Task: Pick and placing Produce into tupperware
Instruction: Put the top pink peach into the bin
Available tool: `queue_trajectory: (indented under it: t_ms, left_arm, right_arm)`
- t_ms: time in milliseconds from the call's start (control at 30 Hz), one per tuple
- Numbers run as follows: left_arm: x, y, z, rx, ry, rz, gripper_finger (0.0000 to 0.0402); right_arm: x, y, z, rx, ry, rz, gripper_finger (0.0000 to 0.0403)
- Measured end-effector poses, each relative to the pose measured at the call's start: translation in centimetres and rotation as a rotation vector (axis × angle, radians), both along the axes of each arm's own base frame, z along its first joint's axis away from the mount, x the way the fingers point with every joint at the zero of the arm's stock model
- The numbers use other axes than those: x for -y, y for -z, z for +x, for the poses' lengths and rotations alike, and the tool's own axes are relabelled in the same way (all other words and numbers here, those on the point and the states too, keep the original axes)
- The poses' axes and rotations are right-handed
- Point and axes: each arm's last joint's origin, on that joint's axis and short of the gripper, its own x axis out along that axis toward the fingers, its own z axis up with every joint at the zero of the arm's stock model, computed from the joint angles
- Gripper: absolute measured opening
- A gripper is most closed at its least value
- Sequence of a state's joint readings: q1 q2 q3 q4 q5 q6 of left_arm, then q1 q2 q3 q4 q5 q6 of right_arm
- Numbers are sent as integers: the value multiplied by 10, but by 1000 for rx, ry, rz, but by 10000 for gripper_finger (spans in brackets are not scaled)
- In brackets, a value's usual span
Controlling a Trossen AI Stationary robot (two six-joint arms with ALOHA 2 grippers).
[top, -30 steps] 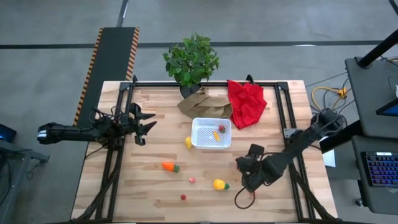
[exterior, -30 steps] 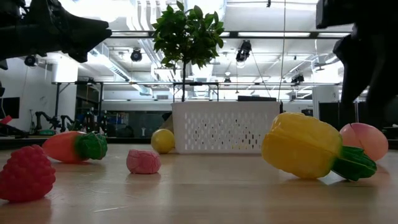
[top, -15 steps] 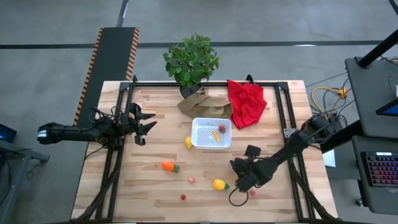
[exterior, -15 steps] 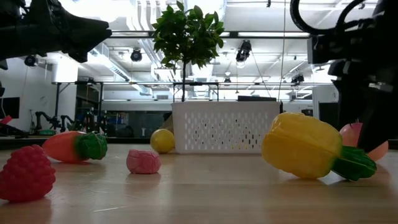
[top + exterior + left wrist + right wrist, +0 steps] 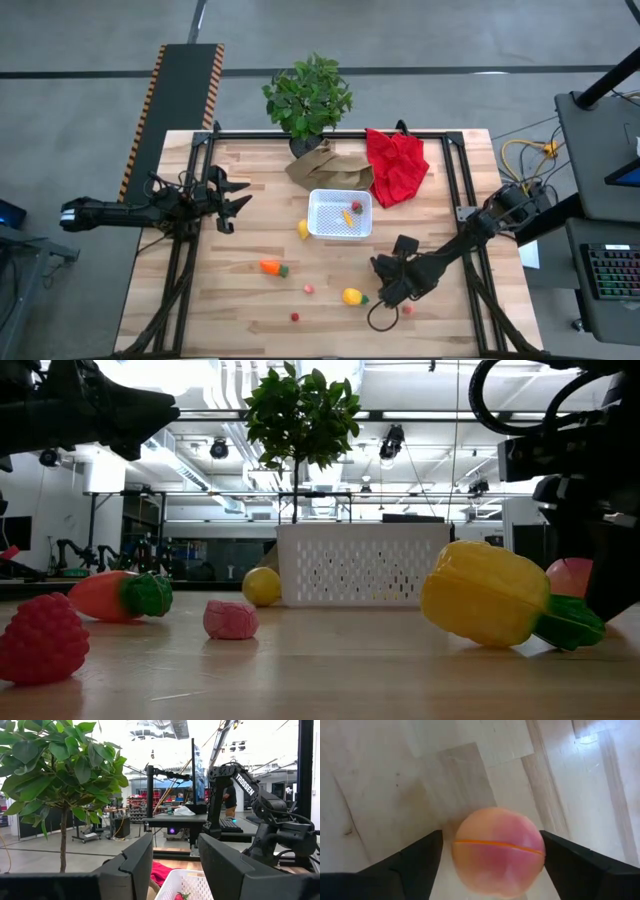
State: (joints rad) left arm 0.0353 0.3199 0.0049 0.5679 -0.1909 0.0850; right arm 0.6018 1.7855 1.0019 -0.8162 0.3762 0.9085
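Near the table's front-right corner, right gripper (image 5: 490, 865) now dropped lower, fingers spread either side of the pink peach (image 5: 498, 851), poised to pinch; left gripper (image 5: 232, 199) parked open at the left edge.

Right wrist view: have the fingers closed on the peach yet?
No. The right gripper is open, its fingers either side of the peach with gaps.

tupperware (image 5: 340, 214) mid-table, produce (image 5: 272, 268) scattered in front

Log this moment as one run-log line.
right gripper: open, fingers straddling pink peach on table | left gripper: open, waiting at left edge | tupperware: two pieces inside
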Motion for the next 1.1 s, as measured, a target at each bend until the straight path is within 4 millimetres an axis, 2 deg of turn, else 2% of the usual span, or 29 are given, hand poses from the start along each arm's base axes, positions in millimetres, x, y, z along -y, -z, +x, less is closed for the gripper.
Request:
queue_trajectory:
  t_ms: [333, 567, 867, 1100]
  left_arm:
    - [0, 0, 0, 0, 0, 0, 144]
    - [0, 0, 0, 0, 0, 0, 144]
    - [0, 0, 0, 0, 0, 0, 144]
    - [0, 0, 0, 0, 0, 0, 144]
  right_arm:
    - [0, 0, 0, -4, 0, 2, 252]
    - [1, -2, -2, 1, 24, 3, 256]
    - [7, -24, -3, 90, 44, 21, 245]
    - [23, -54, 4, 207, 77, 49, 249]
